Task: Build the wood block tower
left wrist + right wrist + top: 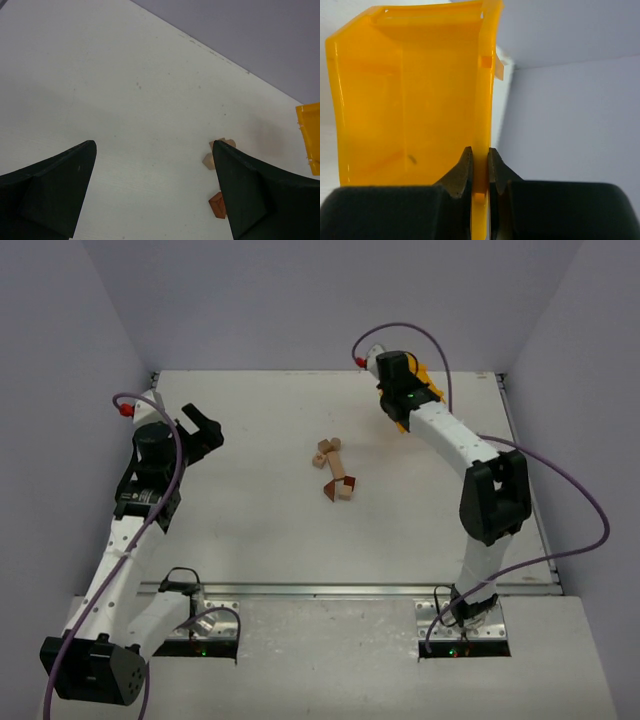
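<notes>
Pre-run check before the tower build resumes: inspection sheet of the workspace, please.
Surface: white table, faint specks, no spills seen.
Job's things: blocks, tan and red-brown, in a loose cluster mid-table, not stacked.
Clutter: yellow bin at far right, looks empty.
End effectors: left end effector open, holding nothing, left of the blocks; right end effector shut on the bin's wall.
Cables: purple cables loop off both arms, clear of the blocks.
Surroundings: plain walls on three sides.
</notes>
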{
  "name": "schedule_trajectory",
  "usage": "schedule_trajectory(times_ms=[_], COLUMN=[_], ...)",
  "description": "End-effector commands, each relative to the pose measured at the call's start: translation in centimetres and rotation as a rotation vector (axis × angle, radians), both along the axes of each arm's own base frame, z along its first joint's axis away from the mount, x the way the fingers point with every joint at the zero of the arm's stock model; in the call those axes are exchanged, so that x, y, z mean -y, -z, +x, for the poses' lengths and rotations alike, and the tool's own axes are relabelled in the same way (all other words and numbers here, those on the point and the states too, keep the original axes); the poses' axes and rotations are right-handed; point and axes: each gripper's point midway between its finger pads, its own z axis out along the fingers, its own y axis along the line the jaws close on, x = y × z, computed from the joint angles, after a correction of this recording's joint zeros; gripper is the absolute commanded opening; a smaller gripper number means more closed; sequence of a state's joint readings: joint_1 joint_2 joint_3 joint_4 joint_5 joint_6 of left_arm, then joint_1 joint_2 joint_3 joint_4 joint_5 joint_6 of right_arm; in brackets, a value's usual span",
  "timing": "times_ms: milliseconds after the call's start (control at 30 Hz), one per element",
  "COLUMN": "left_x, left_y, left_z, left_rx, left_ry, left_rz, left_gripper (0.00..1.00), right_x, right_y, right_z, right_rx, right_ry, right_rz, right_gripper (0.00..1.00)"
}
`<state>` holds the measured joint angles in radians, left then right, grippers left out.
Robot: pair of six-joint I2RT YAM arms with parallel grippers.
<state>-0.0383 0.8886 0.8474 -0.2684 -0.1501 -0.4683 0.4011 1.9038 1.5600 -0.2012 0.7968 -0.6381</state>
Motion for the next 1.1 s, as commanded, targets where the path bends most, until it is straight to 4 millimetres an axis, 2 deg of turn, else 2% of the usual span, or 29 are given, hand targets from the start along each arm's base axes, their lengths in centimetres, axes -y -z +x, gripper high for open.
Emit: schedule_trajectory(times_ms=[0,67,100,133,233,300,400,433,500,567,700,900,933,967,1067], left_x=[-0.3,-0.2,-0.2,-0.2,-0.2,-0.2,-0.2,-0.2,-0.1,-0.2,-0.2,-0.2,-0.2,-0.2,-0.2], left_y=[-2.0,-1.9,-1.8,-1.7,-1.7,-1.7,-1.7,-1.7,-1.8,-1.9,-2.0,-1.8,-1.6,-1.6,-1.6], left_z=[1.0,1.1,1.2,1.3,1.4,1.4,1.3,1.3,1.2,1.1,1.0,1.2,1.2,1.3,1.4], left_rx=[0.054,0.052,0.05,0.047,0.045,0.048,0.049,0.049,0.056,0.06,0.068,0.064,0.058,0.058,0.053], left_ry=[-0.009,-0.004,-0.004,-0.005,-0.007,-0.004,-0.008,-0.007,-0.002,-0.003,-0.004,-0.003,-0.004,-0.004,-0.004], left_rz=[0.001,-0.001,-0.001,-0.001,-0.002,-0.003,-0.002,-0.002,-0.004,-0.003,-0.003,-0.003,-0.003,-0.003,-0.003], left_gripper=[1.0,1.0,1.0,1.0,1.0,1.0,1.0,1.0,1.0,1.0,1.0,1.0,1.0,1.0,1.0], right_x=[-0.3,-0.3,0.4,1.7,3.6,6.1,8.6,8.8,11.2,12.9,16.4,18.5,18.8,18.8,18.5], right_y=[5.1,5.3,5.4,5.6,6.9,7.5,8.4,8.1,9.4,9.8,10.7,11.8,12.0,12.2,11.8], right_z=[-3.1,-2.0,-1.5,-1.0,0.4,1.3,2.6,3.0,3.7,4.1,4.2,4.2,4.1,3.9,3.8], right_rx=[-0.186,-0.21,-0.204,-0.186,-0.18,-0.147,-0.093,-0.076,-0.042,-0.009,0.049,0.071,0.071,0.066,0.078], right_ry=[0.092,0.095,0.124,0.179,0.26,0.329,0.384,0.383,0.461,0.509,0.6,0.64,0.639,0.636,0.602], right_rz=[0.729,0.893,0.963,1.016,1.125,1.207,1.193,1.191,1.164,1.149,1.081,1.058,1.05,1.044,1.05], right_gripper=[0.0,0.0,0.0,0.0,0.0,0.0,0.0,0.0,0.0,0.0,0.0,0.02,0.04,0.11,0.48])
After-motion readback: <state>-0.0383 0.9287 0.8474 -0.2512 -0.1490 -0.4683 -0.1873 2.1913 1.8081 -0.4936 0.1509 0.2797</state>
